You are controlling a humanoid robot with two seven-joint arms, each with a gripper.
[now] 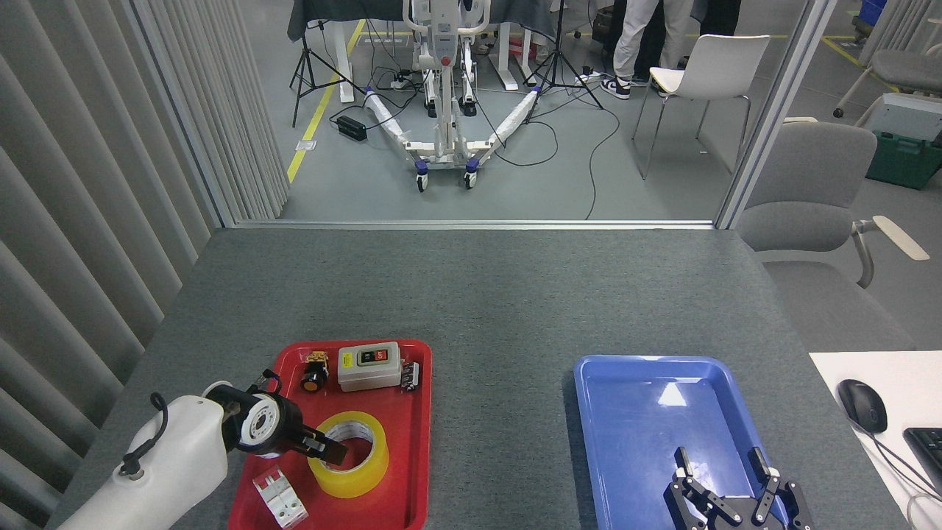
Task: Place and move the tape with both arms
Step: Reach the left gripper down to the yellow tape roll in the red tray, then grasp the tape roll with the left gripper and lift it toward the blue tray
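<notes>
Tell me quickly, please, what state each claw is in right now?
Left claw: at the near-left rim of the wide translucent yellow tape roll; open or shut cannot be told.
Right claw: open, empty.

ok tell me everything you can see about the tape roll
The tape is a wide roll of translucent yellow packing tape around a whitish printed core. It lies flat, hole up, in the near half of the red tray, whose red floor shows through the hole. The left claw is at its left rim, one finger seemingly reaching over the core; whether it grips is unclear. A white breaker-like part lies just left of it, apparently apart.
</notes>
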